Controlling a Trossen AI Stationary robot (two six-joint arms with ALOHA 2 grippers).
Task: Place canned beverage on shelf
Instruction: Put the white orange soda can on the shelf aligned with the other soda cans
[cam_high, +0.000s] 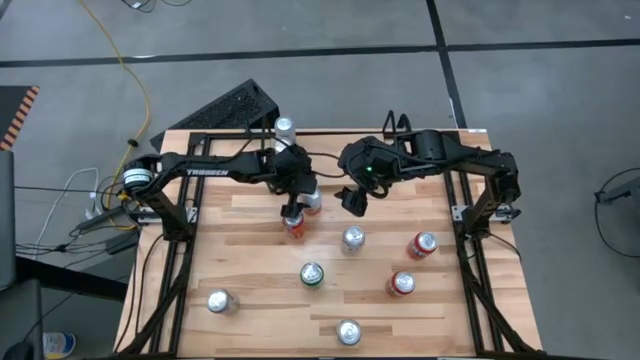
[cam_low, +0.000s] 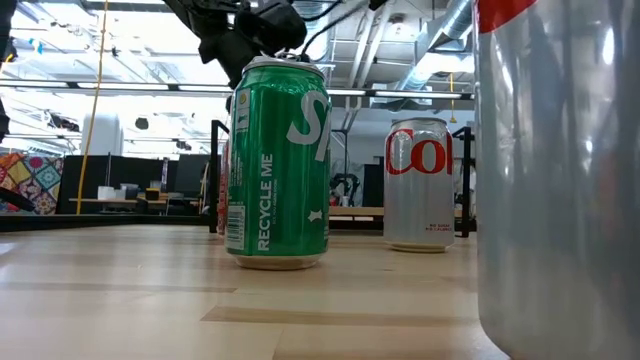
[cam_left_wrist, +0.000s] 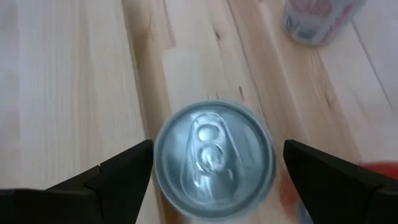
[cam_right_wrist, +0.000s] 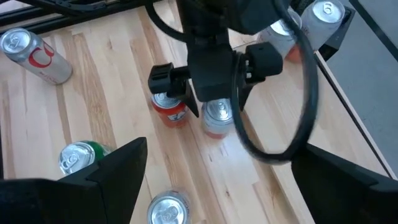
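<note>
Near the table's far middle, the left gripper (cam_high: 292, 212) hangs over a silver can, its fingers (cam_left_wrist: 118, 171) spread apart on either side of the can's silver top (cam_left_wrist: 213, 154) and not touching it. An orange can stands just beside the silver one, under the same wrist. The shelf (cam_high: 245, 103) sits at the table's far edge, left of centre, with two cans (cam_high: 285, 128) standing at its end. The right gripper (cam_high: 354, 203) hovers to the right of the left one, above bare wood, its fingers (cam_right_wrist: 106, 171) wide apart and holding nothing. Nearer on the table (cam_high: 260, 320) stand a green can (cam_high: 312, 274), several red-and-silver cans (cam_high: 421, 245) and plain silver ones (cam_high: 348, 331), well apart from each other.
</note>
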